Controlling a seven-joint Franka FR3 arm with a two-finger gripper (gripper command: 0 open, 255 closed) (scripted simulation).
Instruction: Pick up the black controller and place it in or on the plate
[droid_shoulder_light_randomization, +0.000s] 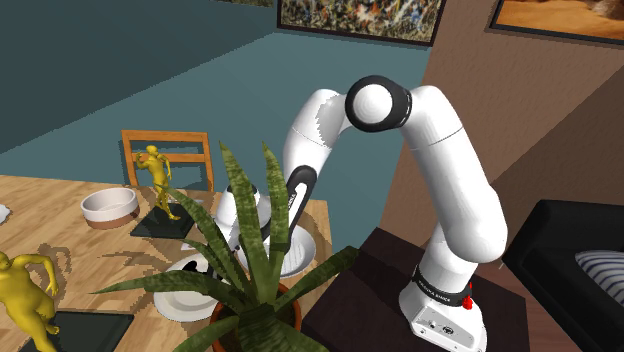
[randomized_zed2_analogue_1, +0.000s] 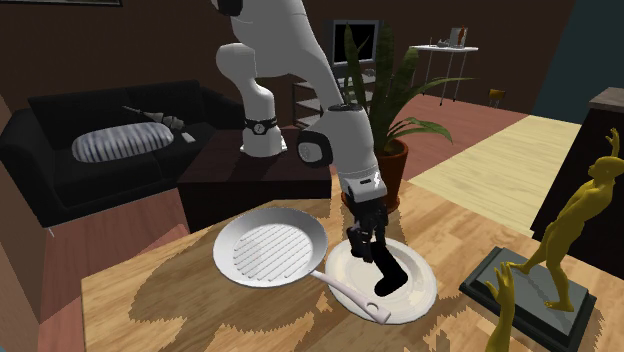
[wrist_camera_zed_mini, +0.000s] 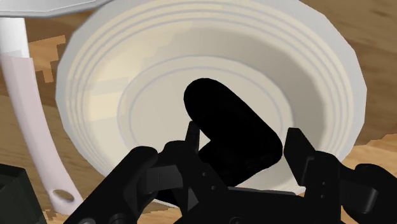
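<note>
My gripper (randomized_zed2_analogue_1: 364, 238) is shut on the black controller (randomized_zed2_analogue_1: 388, 273), which hangs slanted from the fingers over the white plate (randomized_zed2_analogue_1: 425, 298). The controller's lower end is at or just above the plate's inner surface; I cannot tell if they touch. Looking along the gripper (wrist_camera_zed_mini: 245, 139), the controller (wrist_camera_zed_mini: 222, 108) sits clasped between the two black fingers (wrist_camera_zed_mini: 191, 137), right above the middle of the plate (wrist_camera_zed_mini: 114, 76). In the shoulder view the plate (droid_shoulder_light_randomization: 180, 298) lies behind the plant leaves, which hide most of the hand.
A white ridged pan (randomized_zed2_analogue_1: 268, 250) lies beside the plate, its handle (randomized_zed2_analogue_1: 350, 294) running just outside the plate's rim. Yellow figurines (randomized_zed2_analogue_1: 583, 222) (droid_shoulder_light_randomization: 160, 178) stand on dark bases on the wooden table (randomized_zed2_analogue_1: 160, 310). A white bowl (droid_shoulder_light_randomization: 108, 206), a potted plant (droid_shoulder_light_randomization: 255, 270) and a chair (droid_shoulder_light_randomization: 165, 148) are nearby.
</note>
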